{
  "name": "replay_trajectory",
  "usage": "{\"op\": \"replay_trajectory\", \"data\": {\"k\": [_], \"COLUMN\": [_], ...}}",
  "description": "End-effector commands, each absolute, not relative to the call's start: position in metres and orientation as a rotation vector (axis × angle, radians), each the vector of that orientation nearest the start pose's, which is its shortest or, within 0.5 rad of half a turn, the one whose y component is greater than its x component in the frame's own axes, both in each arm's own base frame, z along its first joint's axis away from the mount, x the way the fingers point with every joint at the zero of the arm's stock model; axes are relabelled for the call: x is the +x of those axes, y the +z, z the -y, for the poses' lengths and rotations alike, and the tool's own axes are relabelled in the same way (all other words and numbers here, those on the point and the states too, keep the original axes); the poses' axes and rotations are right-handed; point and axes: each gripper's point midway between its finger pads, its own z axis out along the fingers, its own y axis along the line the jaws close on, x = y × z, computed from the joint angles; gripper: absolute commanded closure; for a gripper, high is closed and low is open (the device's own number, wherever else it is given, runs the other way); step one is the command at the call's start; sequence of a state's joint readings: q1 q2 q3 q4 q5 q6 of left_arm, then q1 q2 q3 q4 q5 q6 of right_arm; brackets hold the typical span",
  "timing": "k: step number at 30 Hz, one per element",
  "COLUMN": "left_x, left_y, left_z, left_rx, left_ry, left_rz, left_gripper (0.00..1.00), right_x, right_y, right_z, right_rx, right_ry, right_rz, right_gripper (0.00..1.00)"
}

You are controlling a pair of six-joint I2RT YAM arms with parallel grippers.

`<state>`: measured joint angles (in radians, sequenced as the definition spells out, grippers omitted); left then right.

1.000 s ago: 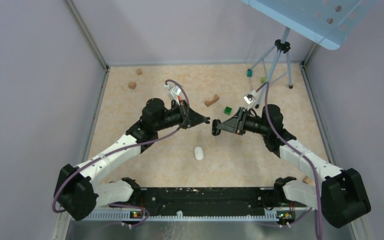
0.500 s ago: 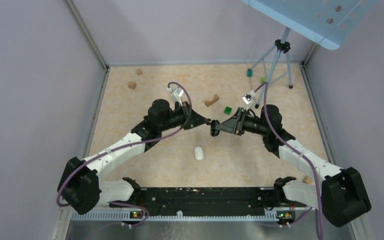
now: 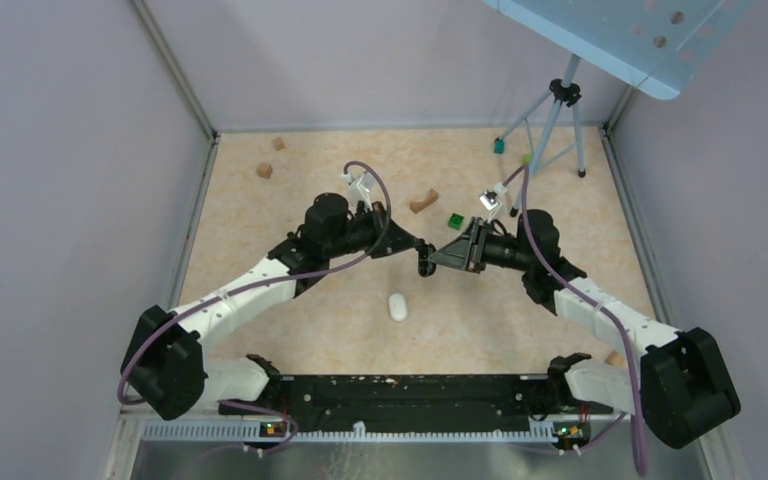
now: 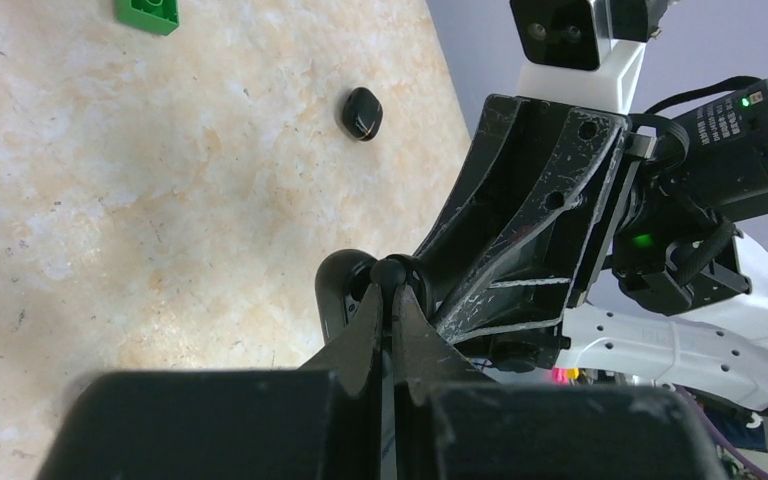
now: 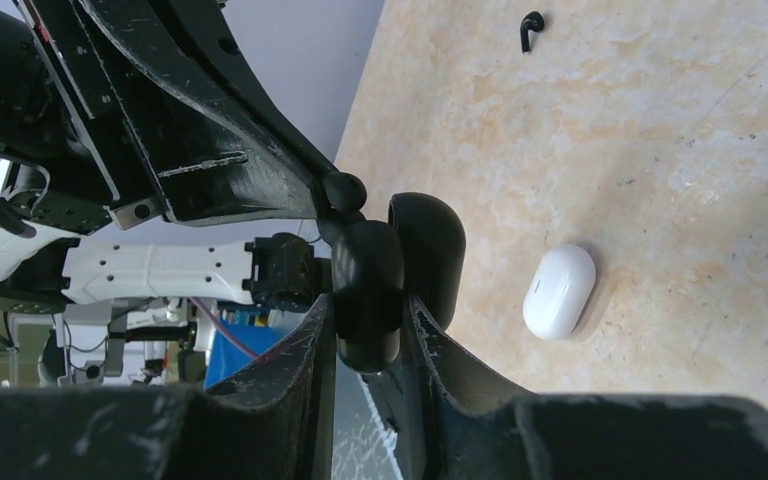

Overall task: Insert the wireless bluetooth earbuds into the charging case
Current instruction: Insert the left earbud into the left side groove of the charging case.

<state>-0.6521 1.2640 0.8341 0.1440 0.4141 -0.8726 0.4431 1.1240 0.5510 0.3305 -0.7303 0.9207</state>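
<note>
My left fingers (image 4: 370,335), matte black and scuffed, are pressed together with no gap; a small glossy black bulb, the earbud (image 4: 390,270), is pinched at their tips. It sits at the mouth of the charging case (image 5: 368,290), a smooth, rounded black shell. My right fingers (image 5: 312,345) clamp this shell from both sides, above the surface. Its lid (image 5: 428,250), equally glossy and dome-shaped, stands open just beside the body. The two sets of fingers meet tip to tip at mid-surface, between the two arms.

The surface (image 3: 460,320) is a beige sheet with a mottled, stone-like pattern. On it, near the held case, lies a white capsule (image 5: 558,292), smooth and oval. Farther off lies a loose earbud (image 5: 531,30), black with a short stem. The left wrist view shows a black pebble-shaped piece (image 4: 363,112), shiny; I cannot tell what it is. Beyond it lies a green studded block (image 4: 148,10). A curved brown block (image 3: 423,202) lies towards the far side, and a tripod (image 3: 560,110) stands in the far right corner.
</note>
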Motion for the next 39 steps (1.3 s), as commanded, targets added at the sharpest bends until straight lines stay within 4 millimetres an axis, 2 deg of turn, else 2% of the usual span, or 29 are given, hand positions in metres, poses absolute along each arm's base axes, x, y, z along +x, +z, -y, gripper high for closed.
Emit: {"op": "replay_trajectory", "data": {"k": [1,8,22,31,39], "left_x": [0.255,0.253,0.25,0.25,0.253], "left_y": [0.244,0.229,0.231,0.212,0.221], "left_z": [0.324,0.328,0.33,0.326,0.334], "left_rx": [0.161,0.164,0.201,0.171,0.161], "left_ry": [-1.367,-1.363,-1.334,-1.267,-1.28], "left_rz": [-2.069,-2.145,-2.157,-2.253,-2.203], "left_gripper": [1.0,1.0,1.0,1.0,1.0], "right_x": [0.228,0.227,0.227,0.225,0.223], "right_y": [0.229,0.229,0.229,0.229,0.231], "right_z": [-0.27,-0.269,-0.269,-0.268,-0.268], "right_rx": [-0.183,-0.179,-0.176,-0.179,-0.188], "right_ry": [1.588,1.587,1.585,1.584,1.591], "right_rz": [-1.959,-1.955,-1.947,-1.949,-1.947], "right_gripper": [1.0,1.0,1.0,1.0,1.0]}}
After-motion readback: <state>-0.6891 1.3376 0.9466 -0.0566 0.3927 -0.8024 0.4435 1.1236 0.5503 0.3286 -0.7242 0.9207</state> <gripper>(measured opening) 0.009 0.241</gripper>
